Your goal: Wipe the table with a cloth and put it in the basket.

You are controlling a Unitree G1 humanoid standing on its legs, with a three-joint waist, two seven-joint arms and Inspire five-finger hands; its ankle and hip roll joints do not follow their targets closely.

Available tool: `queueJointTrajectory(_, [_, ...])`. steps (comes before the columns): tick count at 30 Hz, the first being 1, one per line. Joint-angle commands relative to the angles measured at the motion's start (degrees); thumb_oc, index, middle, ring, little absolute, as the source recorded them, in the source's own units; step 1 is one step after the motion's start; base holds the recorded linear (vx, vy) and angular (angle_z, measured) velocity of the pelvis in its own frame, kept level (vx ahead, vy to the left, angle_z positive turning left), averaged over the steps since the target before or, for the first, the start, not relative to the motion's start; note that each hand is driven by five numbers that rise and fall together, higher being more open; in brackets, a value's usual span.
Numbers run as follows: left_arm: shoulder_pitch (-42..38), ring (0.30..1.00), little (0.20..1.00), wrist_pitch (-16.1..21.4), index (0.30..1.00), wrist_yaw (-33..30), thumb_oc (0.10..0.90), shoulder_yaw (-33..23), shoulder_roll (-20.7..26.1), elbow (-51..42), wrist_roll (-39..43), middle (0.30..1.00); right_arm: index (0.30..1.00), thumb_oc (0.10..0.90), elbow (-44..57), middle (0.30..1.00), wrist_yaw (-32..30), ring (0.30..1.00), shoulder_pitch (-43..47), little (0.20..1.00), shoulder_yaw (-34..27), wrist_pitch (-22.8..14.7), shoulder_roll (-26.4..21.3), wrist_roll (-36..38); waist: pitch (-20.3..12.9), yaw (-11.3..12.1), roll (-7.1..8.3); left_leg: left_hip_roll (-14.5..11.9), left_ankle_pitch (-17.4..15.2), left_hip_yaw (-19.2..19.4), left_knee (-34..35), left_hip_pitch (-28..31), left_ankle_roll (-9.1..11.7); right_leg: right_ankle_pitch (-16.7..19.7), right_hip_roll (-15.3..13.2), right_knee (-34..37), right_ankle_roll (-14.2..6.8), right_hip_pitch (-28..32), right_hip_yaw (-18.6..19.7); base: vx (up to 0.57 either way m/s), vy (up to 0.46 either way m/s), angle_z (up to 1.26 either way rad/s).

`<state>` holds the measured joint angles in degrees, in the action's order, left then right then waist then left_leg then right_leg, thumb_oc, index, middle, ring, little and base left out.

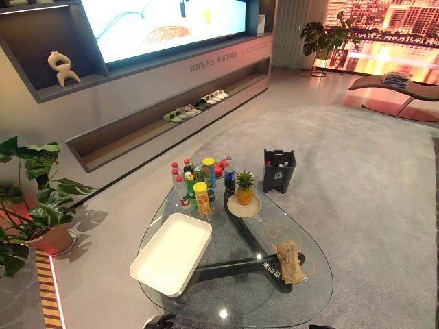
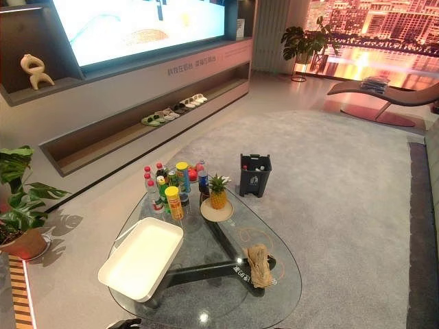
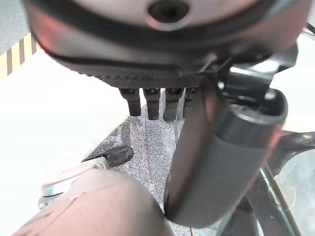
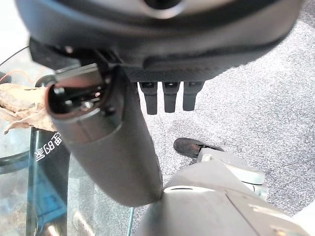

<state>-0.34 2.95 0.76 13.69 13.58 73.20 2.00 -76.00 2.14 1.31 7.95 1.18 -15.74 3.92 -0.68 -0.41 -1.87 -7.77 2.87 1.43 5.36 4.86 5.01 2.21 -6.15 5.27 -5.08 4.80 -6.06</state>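
A crumpled brown cloth (image 1: 289, 260) lies on the near right part of the glass table (image 1: 302, 301), over the dark table frame; it also lies at the table's edge in the right wrist view (image 4: 19, 105). The white rectangular basket (image 1: 171, 255) sits on the table's near left, with nothing in it. My left hand (image 3: 152, 101) hangs low beside the table with straight fingers and holds nothing. My right hand (image 4: 167, 96) hangs over the carpet by the table's right edge, fingers straight, apart from the cloth.
Several bottles and cans (image 1: 195, 181) crowd the table's far end beside a pineapple on a plate (image 1: 244, 190). A dark bin (image 1: 279, 169) stands on the carpet beyond. A potted plant (image 1: 34, 205) is at the left, a low shelf with shoes (image 1: 195, 108) along the wall.
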Motion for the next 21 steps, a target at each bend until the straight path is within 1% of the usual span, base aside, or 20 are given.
queueJointTrajectory(1, [-4.0, 0.9, 0.9, 0.9, 0.9, -2.3, 0.8, -1.2, 1.8, 3.6, -0.6, 0.9, 0.9, 0.8, -3.5, 0.9, -0.2, 0.9, 2.1, 0.9, 0.4, -0.4, 1.0, -0.6, 2.8, -0.7, 1.55, 2.0, -2.1, 4.1, -0.4, 0.9, -2.6, 2.0, -3.0, -0.3, -1.3, 0.4, -2.9, 0.03, -0.008, 0.0])
queueJointTrajectory(5, [-4.1, 0.9, 0.9, 1.3, 0.9, -2.6, 0.8, -2.1, 2.4, 3.2, 0.3, 0.9, 0.9, 0.8, -3.4, 0.9, -0.1, 0.9, 1.8, 0.9, 0.2, -0.3, 0.5, -0.5, 3.4, -0.7, 1.53, 2.1, -1.7, 4.0, -0.4, 0.3, -2.5, 2.3, -2.9, -0.3, -1.4, -0.3, -2.7, 0.01, -0.002, 0.0])
queueJointTrajectory(8, [-4.8, 0.9, 0.9, 1.6, 0.9, -3.1, 0.8, -1.7, 2.8, 2.2, 2.1, 0.9, 0.9, 0.8, -2.6, 0.9, -0.3, 0.9, 2.8, 0.9, 0.7, 0.2, -0.4, 0.5, 5.6, -0.6, 1.18, 2.1, -0.8, 3.9, -0.4, -2.0, -2.2, 3.2, -3.0, -0.3, -1.4, -2.8, -2.6, -0.1, 0.007, -0.02])
queueJointTrajectory(13, [-7.6, 0.9, 0.9, 2.7, 0.9, -5.4, 0.8, -1.4, 2.7, 1.6, 6.0, 0.9, 0.9, 0.8, -2.7, 0.9, -1.6, 0.9, 6.1, 0.9, 1.6, 0.6, -1.5, 2.1, 10.3, -0.5, 0.33, 2.4, 0.9, 3.2, -0.4, -6.4, -2.2, 4.7, -2.9, -0.3, -1.2, -7.3, -1.9, -0.16, 0.015, -0.03])
queueJointTrajectory(15, [-9.7, 0.9, 0.9, 3.8, 0.9, -5.6, 0.8, -1.3, 2.9, 1.0, 8.9, 0.9, 0.9, 0.8, -2.4, 0.9, -2.5, 0.9, 7.9, 0.9, 2.1, 0.7, -2.2, 3.2, 13.0, -0.9, -0.22, 2.7, 1.6, 2.7, -0.4, -8.5, -2.2, 5.4, -2.7, -0.3, -1.0, -9.7, -1.1, -0.14, 0.011, 0.0])
queueJointTrajectory(17, [-10.6, 0.9, 0.9, 4.5, 0.9, -5.6, 0.8, -1.3, 3.0, 0.7, 9.9, 0.9, 0.9, 0.8, -2.2, 0.9, -2.7, 0.9, 8.8, 0.9, 2.3, 0.8, -2.4, 3.6, 14.0, -1.0, -0.39, 2.7, 1.8, 2.8, -0.4, -9.5, -2.3, 5.7, -2.7, -0.3, -0.9, -10.8, -0.9, -0.13, 0.01, 0.03])
queueJointTrajectory(18, [-12.7, 0.9, 0.9, 5.6, 0.9, -6.3, 0.8, -0.8, 3.0, -0.1, 12.4, 0.9, 0.9, 0.8, -1.4, 0.9, -3.4, 0.9, 10.8, 0.9, 2.9, 1.0, -3.1, 4.3, 16.3, -1.1, -0.63, 3.1, 2.4, 2.4, -0.4, -11.9, -2.4, 6.4, -2.4, -0.3, -0.5, -13.3, -0.3, -0.14, 0.011, 0.02])
queueJointTrajectory(19, [-12.9, 0.9, 0.9, 5.6, 0.9, -6.4, 0.8, -0.8, 3.0, -0.2, 12.6, 0.9, 0.9, 0.8, -1.3, 0.9, -3.4, 0.9, 11.0, 0.9, 3.0, 0.9, -3.2, 4.3, 16.5, -1.1, -0.64, 3.1, 2.5, 2.4, -0.4, -12.1, -2.5, 6.5, -2.4, -0.3, -0.5, -13.5, -0.2, -0.2, 0.003, -0.01])
queueJointTrajectory(21, [-15.5, 0.9, 0.9, 6.7, 0.9, -7.8, 0.8, -0.4, 3.2, -1.2, 15.3, 0.9, 0.9, 0.8, -0.5, 0.9, -2.9, 0.9, 13.3, 0.9, 3.6, -0.4, -3.8, 5.4, 19.4, -1.0, -0.55, 3.7, 3.2, 1.0, -0.4, -14.8, -2.7, 6.9, -2.2, -0.3, -0.3, -15.7, 0.6, -0.14, -0.018, -0.02])
